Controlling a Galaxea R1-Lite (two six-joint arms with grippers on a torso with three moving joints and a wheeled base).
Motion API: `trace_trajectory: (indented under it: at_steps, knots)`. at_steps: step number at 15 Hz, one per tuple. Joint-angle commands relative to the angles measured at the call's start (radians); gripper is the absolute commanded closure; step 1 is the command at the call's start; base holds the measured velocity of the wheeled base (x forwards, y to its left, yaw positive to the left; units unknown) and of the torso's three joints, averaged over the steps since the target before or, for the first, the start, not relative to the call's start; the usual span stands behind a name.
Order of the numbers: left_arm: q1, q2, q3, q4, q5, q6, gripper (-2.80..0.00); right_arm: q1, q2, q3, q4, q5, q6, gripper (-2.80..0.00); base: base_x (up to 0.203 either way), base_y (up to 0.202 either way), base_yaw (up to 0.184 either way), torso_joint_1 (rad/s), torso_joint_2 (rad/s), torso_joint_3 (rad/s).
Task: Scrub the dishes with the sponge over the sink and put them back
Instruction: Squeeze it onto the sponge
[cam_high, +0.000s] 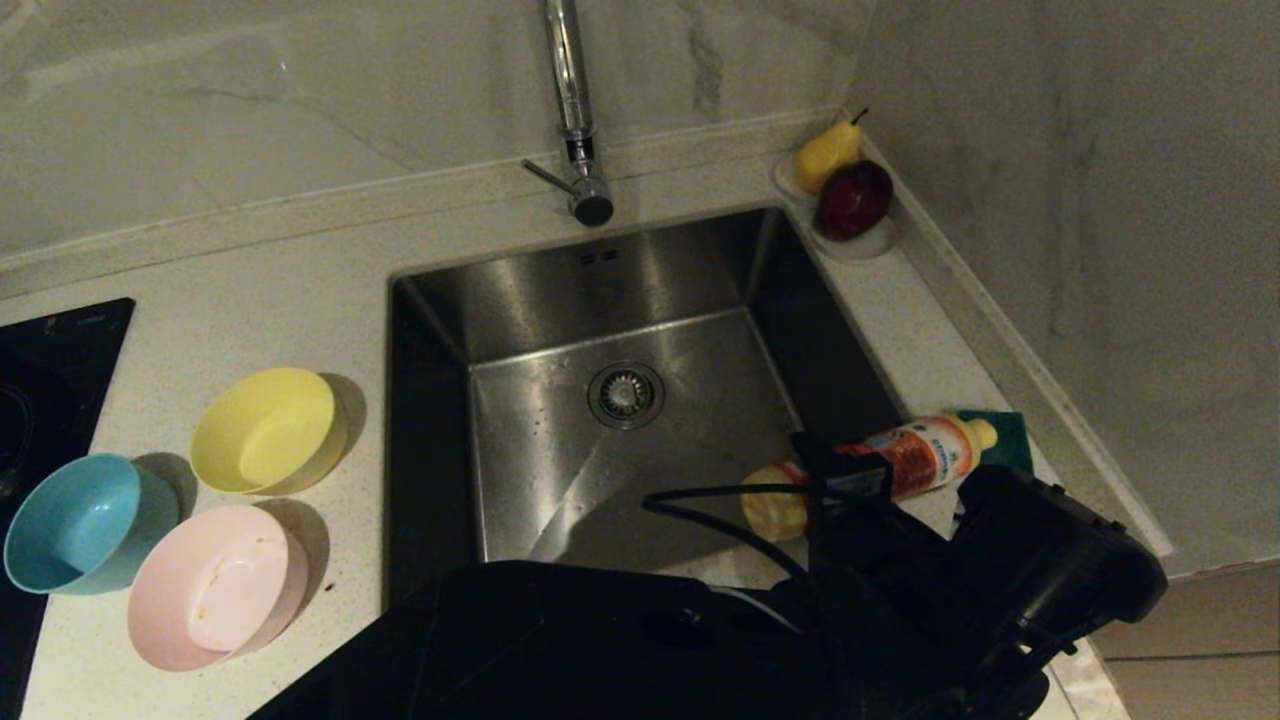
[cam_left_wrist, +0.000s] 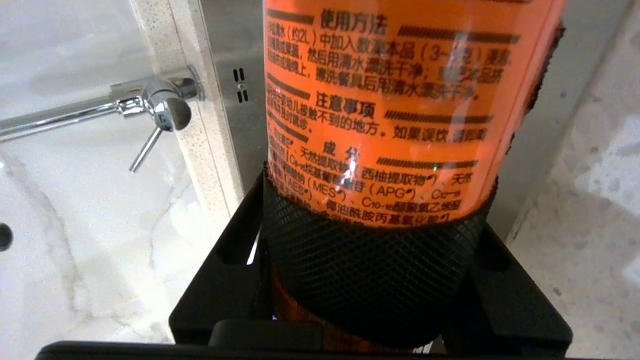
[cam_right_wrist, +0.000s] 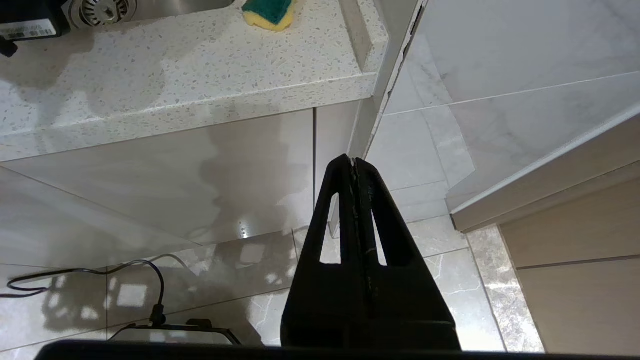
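Three plastic bowls, yellow, light blue and a smeared pink one, sit on the bench left of the sink. Green-on-yellow sponge lies right of the sink. Left gripper clamps an orange detergent bottle by the sink's right edge; right gripper hangs closed, empty, in front of the bench.

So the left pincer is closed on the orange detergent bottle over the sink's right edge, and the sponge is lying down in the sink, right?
Not quite. The left pincer is closed on the orange detergent bottle by the sink, but the sponge lies on the countertop right of the basin, not in it. The right wrist view shows it best.
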Motion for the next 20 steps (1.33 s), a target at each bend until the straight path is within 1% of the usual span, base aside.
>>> trace_trajectory:
  at_steps: [1,6,7,10,11,13,16,18,20]
  knots:
    - [0.0,0.004,-0.004,-0.046,0.005,0.008,0.0,0.0,0.0,0.0,0.0,-0.001,0.0,0.0,0.0,0.0,0.0,0.0,0.0,0.0]
    - [-0.002,0.011,-0.003,-0.129,-0.009,0.01,0.0,0.0,0.0,-0.001,0.0,-0.001,0.0,0.0,0.0,0.0,0.0,0.0,0.0,0.0]
    - [-0.002,0.012,-0.003,-0.128,-0.011,0.01,0.0,0.0,0.0,0.0,0.0,-0.001,0.0,0.0,0.0,0.0,0.0,0.0,0.0,0.0]
    - [-0.004,0.021,0.0,-0.121,-0.076,0.013,0.0,0.0,0.0,0.0,0.0,-0.001,0.0,0.0,0.0,0.0,0.0,0.0,0.0,0.0]
    - [-0.004,0.023,0.0,-0.113,-0.079,0.017,0.0,0.0,0.0,0.001,0.0,-0.001,0.0,0.0,0.0,0.0,0.0,0.0,0.0,0.0]
    - [-0.004,0.021,0.001,-0.076,-0.076,0.027,0.0,0.0,0.0,-0.001,0.0,-0.001,0.0,0.0,0.0,0.0,0.0,0.0,0.0,0.0]
    - [-0.006,0.017,0.004,-0.03,-0.055,0.028,0.0,0.0,0.0,0.0,0.0,0.0,0.0,0.0,0.0,0.0,0.0,0.0,0.0,0.0]
    - [-0.005,0.014,0.002,-0.048,-0.05,0.022,0.0,0.001,0.0,0.0,0.0,0.0,0.0,0.0,0.0,0.0,0.0,0.0,0.0,0.0]
    - [-0.004,0.011,-0.002,-0.113,-0.05,0.023,0.0,0.001,0.0,-0.001,0.0,-0.001,0.0,0.0,0.0,0.0,0.0,0.0,0.0,0.0]
